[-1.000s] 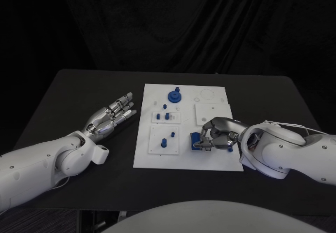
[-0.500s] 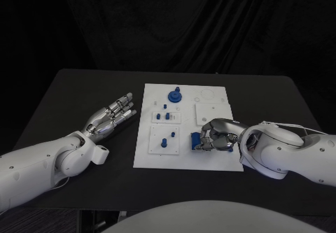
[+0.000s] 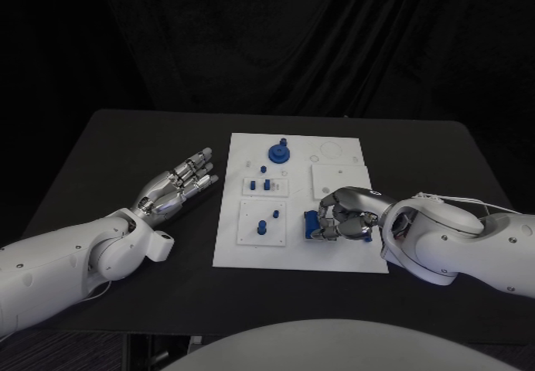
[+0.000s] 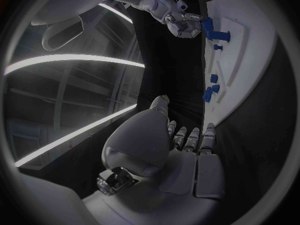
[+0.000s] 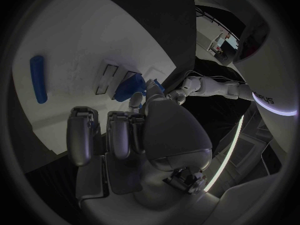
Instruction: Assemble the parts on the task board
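My right hand (image 3: 343, 216) curls over a blue block (image 3: 311, 224) at about four o'clock on the white board (image 3: 295, 259); my fingers hide most of it, so I cannot tell whether I grip it. My left hand (image 3: 178, 188) hovers at a tilt, fingers spread, holding nothing, at nine o'clock. Several more blue pieces show, including one gear (image 3: 279, 152). The black table (image 3: 123, 147) stands before dark curtains.

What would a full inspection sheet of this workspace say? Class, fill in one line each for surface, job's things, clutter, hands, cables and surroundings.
Surface: black table, matte.
Job's things: white task board mid-table; blue parts on it, including a round part at the far end.
Clutter: nothing seen.
Hands: left hand open beside the board; right hand grips a blue part on the board.
Cables: thin cable on the right arm.
Surroundings: dark curtain behind.
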{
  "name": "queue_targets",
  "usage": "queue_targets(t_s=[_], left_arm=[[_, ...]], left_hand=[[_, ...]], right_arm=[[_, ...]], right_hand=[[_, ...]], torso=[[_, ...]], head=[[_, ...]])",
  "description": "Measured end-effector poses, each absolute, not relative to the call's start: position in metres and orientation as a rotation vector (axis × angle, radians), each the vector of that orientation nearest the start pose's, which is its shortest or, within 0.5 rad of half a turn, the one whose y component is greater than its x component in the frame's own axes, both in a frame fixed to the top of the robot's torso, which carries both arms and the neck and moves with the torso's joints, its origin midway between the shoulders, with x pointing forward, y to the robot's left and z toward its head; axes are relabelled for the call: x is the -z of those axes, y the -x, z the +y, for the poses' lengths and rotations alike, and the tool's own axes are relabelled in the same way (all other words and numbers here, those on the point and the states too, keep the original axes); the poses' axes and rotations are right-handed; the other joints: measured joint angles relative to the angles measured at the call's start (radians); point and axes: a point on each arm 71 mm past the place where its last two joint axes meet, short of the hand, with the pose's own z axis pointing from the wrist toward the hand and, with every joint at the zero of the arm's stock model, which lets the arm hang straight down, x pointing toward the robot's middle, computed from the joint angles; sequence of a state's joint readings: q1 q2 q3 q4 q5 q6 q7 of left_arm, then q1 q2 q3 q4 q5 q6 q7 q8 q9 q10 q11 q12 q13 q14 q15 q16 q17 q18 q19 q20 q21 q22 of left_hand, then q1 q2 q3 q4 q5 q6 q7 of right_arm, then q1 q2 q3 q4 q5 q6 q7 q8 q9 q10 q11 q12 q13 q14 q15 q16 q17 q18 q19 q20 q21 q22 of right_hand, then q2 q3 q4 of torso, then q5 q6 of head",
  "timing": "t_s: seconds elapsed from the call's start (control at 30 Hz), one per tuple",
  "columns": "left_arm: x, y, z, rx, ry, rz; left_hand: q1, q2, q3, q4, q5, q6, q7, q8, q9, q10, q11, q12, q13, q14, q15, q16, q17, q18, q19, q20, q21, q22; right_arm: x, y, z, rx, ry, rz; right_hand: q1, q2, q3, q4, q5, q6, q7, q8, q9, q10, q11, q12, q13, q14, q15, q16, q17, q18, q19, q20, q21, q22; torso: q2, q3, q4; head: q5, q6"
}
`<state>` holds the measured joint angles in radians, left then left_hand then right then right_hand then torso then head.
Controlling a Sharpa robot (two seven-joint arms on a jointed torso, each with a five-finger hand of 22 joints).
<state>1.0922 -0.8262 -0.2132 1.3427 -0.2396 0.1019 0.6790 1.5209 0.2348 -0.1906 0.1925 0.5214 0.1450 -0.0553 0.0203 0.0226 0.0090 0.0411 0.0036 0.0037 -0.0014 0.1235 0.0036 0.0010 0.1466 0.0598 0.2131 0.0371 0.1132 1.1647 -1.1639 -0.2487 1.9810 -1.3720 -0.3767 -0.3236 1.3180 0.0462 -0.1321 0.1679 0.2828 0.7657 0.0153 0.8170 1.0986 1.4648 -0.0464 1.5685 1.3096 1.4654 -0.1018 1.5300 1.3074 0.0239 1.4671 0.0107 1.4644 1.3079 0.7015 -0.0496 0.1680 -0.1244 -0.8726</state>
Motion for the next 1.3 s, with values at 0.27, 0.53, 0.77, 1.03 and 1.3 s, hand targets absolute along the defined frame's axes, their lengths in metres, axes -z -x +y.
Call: queue_targets(t_s=[0.27, 0.53, 0.77, 1.03, 1.3], left_arm=[[0.2784, -0.4524, 0.2331, 1.796, 0.803, 1.64], [0.2788, -0.4524, 0.2332, 1.798, 0.803, 1.641], [0.2795, -0.452, 0.2332, 1.8, 0.805, 1.644], [0.2801, -0.4517, 0.2333, 1.802, 0.806, 1.645], [0.2812, -0.4512, 0.233, 1.803, 0.808, 1.647]], left_hand=[[0.0, 0.0, 0.002, -0.002, 0.0, 0.0, 0.0, 0.0, 0.0, 0.0, 0.0, 0.0, 0.0, 0.0, 0.0, 0.0, 0.0, 0.0, 0.0, 0.0, 0.0, 0.0], [0.0, 0.0, 0.002, -0.002, 0.0, 0.0, 0.0, 0.0, 0.0, 0.0, 0.0, 0.0, 0.0, 0.0, 0.0, 0.0, 0.0, 0.0, 0.0, 0.0, 0.0, 0.0], [0.0, 0.0, 0.002, -0.002, 0.0, 0.004, 0.004, 0.0, 0.0, -0.002, 0.002, 0.0, 0.0, 0.004, 0.004, 0.0, 0.001, 0.0, 0.0, 0.0, 0.0, 0.0], [0.0, 0.0, 0.002, -0.002, 0.0, 0.004, 0.004, 0.0, 0.0, 0.001, 0.006, 0.0, 0.0, 0.004, 0.004, 0.0, 0.001, 0.0, 0.004, 0.004, 0.0, 0.0], [0.0, 0.0, 0.005, -0.005, 0.003, 0.0, 0.007, 0.0, 0.0, 0.002, 0.006, 0.0, 0.0, 0.0, 0.007, 0.0, 0.0, 0.0, 0.004, 0.004, 0.0, 0.001]], right_arm=[[0.2329, -0.352, -0.2282, -0.624, -0.03, 1.951], [0.2346, -0.3513, -0.2269, -0.631, -0.011, 1.946], [0.2338, -0.351, -0.2263, -0.618, 0.035, 1.925], [0.2322, -0.351, -0.2258, -0.586, 0.113, 1.892], [0.2311, -0.3511, -0.2252, -0.575, 0.157, 1.866]], right_hand=[[0.013, 0.003, 0.005, -0.011, 0.0, 0.0, 0.0, 0.0, -0.002, 0.0, 0.0, 0.002, 0.001, 0.0, 0.0, 0.0, 0.0, 0.0, 0.0, 0.0, 0.0, 0.0], [0.023, 0.005, 0.011, -0.022, 0.0, -0.007, 0.0, -0.004, -0.003, 0.0, 0.0, 0.005, 0.001, 0.0, 0.0, 0.0, 0.0, 0.0, 0.0, 0.0, 0.0, 0.0], [0.018, 0.001, -0.003, -0.041, 0.0, -0.174, 0.038, -0.009, 0.033, 0.0, 0.015, 0.005, -0.003, 0.001, 0.009, 0.0, 0.0, 0.0, 0.0, 0.007, -0.036, 0.0], [0.003, -0.001, -0.01, -0.04, 0.0, -0.211, 0.046, -0.013, 0.033, 0.001, 0.015, 0.005, -0.001, 0.001, 0.009, -0.005, 0.0, 0.0, -0.003, 0.01, -0.048, 0.0], [0.003, 0.012, -0.002, -0.054, 0.0, -0.187, 0.033, 0.076, 0.068, 0.0, 0.015, 0.005, 0.002, -0.002, 0.013, -0.005, 0.0, 0.0, -0.004, 0.011, -0.048, 0.0]], torso=[[-0.001, -0.0002, 0.0], [-0.001, -0.0006, 0.0011], [-0.001, -0.0006, 0.0012], [-0.001, 0.0, 0.0001], [-0.001, 0.0007, -0.0005]], head=[[0.002, 0.0], [0.002, 0.0], [0.003, 0.0], [0.006, 0.0], [0.007, 0.0]])
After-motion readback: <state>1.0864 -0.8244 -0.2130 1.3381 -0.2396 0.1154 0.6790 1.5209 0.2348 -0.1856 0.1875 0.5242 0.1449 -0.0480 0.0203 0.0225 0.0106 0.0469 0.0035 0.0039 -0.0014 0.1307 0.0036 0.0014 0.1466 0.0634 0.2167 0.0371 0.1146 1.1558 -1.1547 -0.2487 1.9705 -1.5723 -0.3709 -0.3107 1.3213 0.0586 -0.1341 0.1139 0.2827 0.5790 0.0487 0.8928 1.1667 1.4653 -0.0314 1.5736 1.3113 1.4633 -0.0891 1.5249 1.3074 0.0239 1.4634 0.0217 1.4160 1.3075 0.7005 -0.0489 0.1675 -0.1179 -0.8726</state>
